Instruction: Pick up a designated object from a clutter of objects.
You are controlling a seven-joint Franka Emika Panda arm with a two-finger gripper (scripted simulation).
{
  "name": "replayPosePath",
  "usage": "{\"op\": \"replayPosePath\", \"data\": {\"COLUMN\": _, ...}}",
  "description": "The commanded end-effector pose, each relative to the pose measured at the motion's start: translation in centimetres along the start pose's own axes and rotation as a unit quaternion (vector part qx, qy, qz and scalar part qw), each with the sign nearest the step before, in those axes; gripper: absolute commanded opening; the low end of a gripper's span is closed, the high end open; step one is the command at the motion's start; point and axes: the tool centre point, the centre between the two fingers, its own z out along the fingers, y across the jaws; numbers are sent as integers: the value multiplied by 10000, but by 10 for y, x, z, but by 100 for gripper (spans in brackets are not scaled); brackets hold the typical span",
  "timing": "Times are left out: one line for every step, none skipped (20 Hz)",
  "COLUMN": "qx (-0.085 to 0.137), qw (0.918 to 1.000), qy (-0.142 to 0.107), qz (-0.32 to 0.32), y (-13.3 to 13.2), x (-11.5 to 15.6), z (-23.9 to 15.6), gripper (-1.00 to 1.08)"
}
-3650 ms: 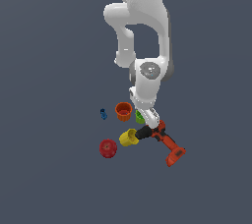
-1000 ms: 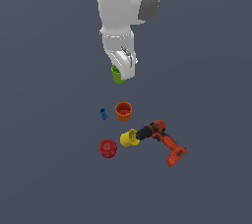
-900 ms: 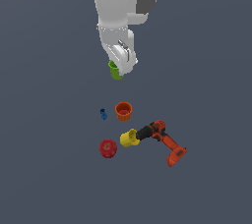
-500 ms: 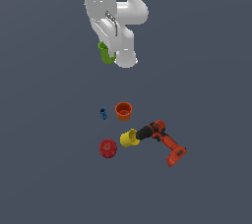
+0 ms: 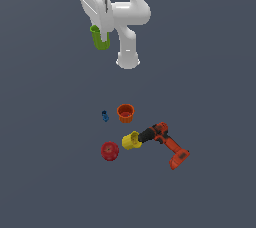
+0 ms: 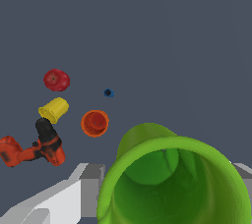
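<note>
My gripper (image 5: pixel 101 38) is shut on the small bright green cup (image 5: pixel 99 38) and holds it high above the rest of the clutter, toward the exterior view's upper left. In the wrist view the green cup (image 6: pixel 170 181) fills the foreground, its open mouth facing the camera, with a grey finger (image 6: pixel 74 196) beside it. On the surface below lie the orange cup (image 5: pixel 125 113), the yellow cup (image 5: pixel 131 140) on its side, the red fruit (image 5: pixel 110 151), the tiny blue piece (image 5: pixel 105 116) and the red-and-black power drill (image 5: pixel 165 142).
The clutter also shows in the wrist view: orange cup (image 6: pixel 95 123), yellow cup (image 6: pixel 53 109), red fruit (image 6: pixel 56 79), blue piece (image 6: pixel 109 92), drill (image 6: pixel 34 148). The arm's white base (image 5: pixel 128 59) stands behind the clutter. The surface is plain dark grey.
The gripper has risen from among the clutter with the green cup in it and moved up and toward the exterior view's left. The other objects have not moved.
</note>
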Motion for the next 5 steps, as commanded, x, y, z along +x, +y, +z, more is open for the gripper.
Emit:
{"op": "replayPosePath", "data": {"qx": -1, "qw": 10000, "qy": 1, "qz": -3, "y": 3, "x": 2, "z": -7, "gripper": -100}}
{"op": "replayPosePath", "data": {"qx": -1, "qw": 10000, "qy": 1, "qz": -3, "y": 4, "x": 3, "z": -9, "gripper": -100}}
{"op": "replayPosePath", "data": {"qx": -1, "qw": 10000, "qy": 1, "qz": -3, "y": 4, "x": 3, "z": -10, "gripper": -100}}
{"op": "replayPosePath", "data": {"qx": -3, "qw": 10000, "qy": 2, "qz": -4, "y": 4, "x": 4, "z": -11, "gripper": -100}}
{"op": "replayPosePath", "data": {"qx": -3, "qw": 10000, "qy": 2, "qz": -4, "y": 4, "x": 4, "z": -11, "gripper": -100}}
